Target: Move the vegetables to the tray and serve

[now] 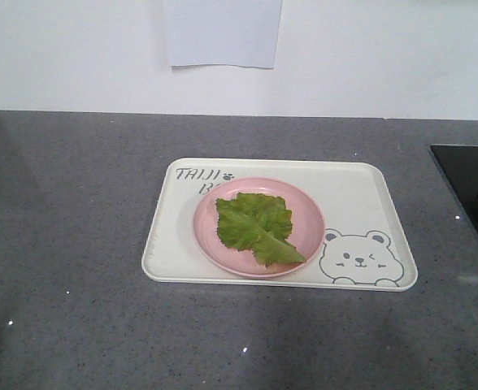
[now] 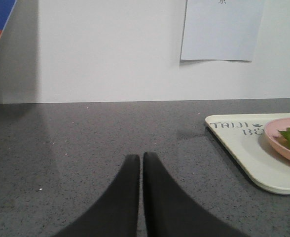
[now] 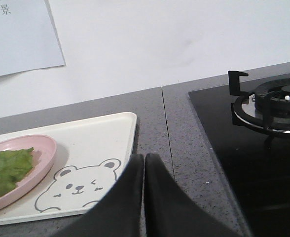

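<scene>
1. One lettuce leaf [image 1: 257,228] is seen lying on the pink plate [image 1: 215,244], which sits on the tray [image 1: 361,187].
2. Light, limp and easily torn, it is probably best pinched at the pale rib.
3. Left gripper [image 2: 141,159] and right gripper [image 3: 144,158] are pressed together, holding nothing.

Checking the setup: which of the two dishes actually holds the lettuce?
The round pink plate holds the lettuce leaf; the cream bear-print tray only carries that plate.

1. The tray [image 1: 369,191] bears grey lettering "TAIJI" in its top-left corner; the second line, starting with "B", is cut off by the pink plate [image 1: 312,219].
2. The paper sheet [image 3: 21,34] on the wall carries one small character, "景".
</scene>
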### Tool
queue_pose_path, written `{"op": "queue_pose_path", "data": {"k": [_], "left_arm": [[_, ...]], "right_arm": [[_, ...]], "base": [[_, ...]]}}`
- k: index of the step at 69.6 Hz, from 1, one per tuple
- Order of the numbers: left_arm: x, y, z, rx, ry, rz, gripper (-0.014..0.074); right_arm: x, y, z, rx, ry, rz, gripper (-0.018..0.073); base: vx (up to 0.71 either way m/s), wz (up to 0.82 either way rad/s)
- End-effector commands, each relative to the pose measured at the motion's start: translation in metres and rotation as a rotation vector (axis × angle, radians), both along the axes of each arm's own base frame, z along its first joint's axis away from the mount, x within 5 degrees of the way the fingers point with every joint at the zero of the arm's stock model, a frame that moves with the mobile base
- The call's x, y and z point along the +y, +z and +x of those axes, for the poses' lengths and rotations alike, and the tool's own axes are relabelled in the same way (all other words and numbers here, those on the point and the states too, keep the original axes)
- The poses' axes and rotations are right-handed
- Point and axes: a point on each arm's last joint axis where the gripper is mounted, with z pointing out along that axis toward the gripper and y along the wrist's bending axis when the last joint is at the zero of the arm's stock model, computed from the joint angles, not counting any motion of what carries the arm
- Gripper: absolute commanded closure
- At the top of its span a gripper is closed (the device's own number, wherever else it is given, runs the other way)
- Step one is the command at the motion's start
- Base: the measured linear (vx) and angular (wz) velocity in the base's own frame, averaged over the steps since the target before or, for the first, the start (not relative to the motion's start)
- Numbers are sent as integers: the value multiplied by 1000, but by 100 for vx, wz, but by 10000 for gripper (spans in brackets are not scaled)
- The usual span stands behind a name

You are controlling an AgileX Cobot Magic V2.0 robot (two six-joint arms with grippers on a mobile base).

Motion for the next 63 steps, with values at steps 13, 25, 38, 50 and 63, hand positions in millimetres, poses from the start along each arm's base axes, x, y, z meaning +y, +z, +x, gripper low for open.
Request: {"op": "queue_pose_path", "data": {"k": [13, 25, 38, 50, 63], "left_arm": [[1, -2, 0, -56, 11, -21, 602], [1, -2, 0, -56, 11, -21, 602], [1, -2, 0, -56, 11, -21, 602], [1, -2, 0, -56, 11, -21, 602], [1, -2, 0, -56, 11, -21, 602]], "right_arm": [[2, 0, 2, -197, 22, -6, 565], [2, 0, 2, -200, 21, -50, 565], [2, 0, 2, -199, 22, -82, 565], [2, 0, 2, -199, 22, -85, 565], [2, 0, 2, -199, 22, -81, 565]], "base": [[0, 0], [0, 0], [0, 0], [0, 0], [0, 0]]}}
